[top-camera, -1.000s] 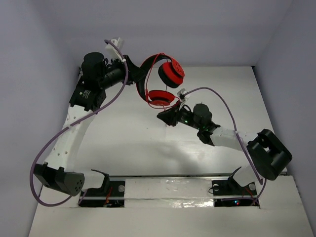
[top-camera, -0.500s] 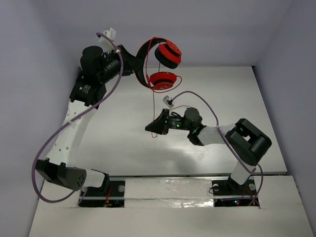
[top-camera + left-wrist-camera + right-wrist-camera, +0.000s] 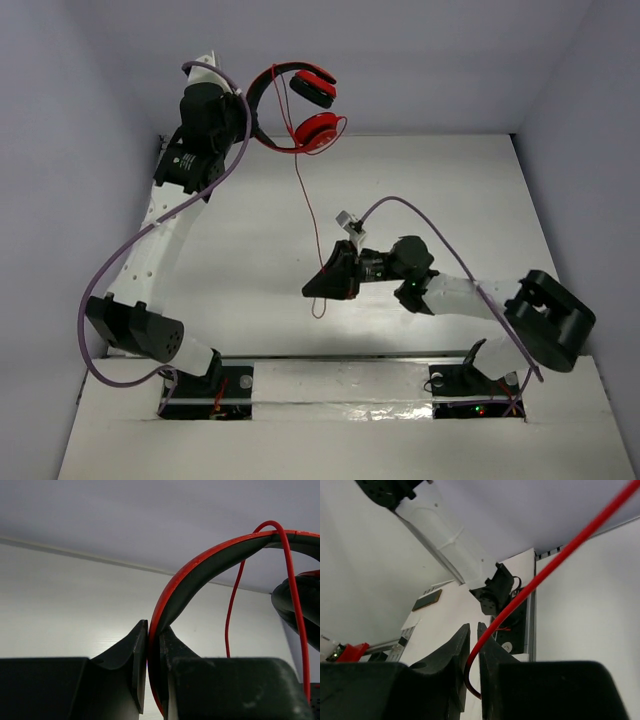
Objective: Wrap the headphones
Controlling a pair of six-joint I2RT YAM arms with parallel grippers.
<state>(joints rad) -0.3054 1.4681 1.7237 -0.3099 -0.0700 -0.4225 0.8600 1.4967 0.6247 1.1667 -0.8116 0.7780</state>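
Headphones held aloft, their cable running straight down and nearer.
The left gripper is clamped on the headband, whose arc curves rightward from it to the two earcups. Nearer than the left gripper and to its right, the right gripper has narrowed onto the cable over the middle of the surface, well apart from its edges. The cable's end dangles beyond.

Bright, even light, soft shadows; wrist-view foregrounds blurred and dark.
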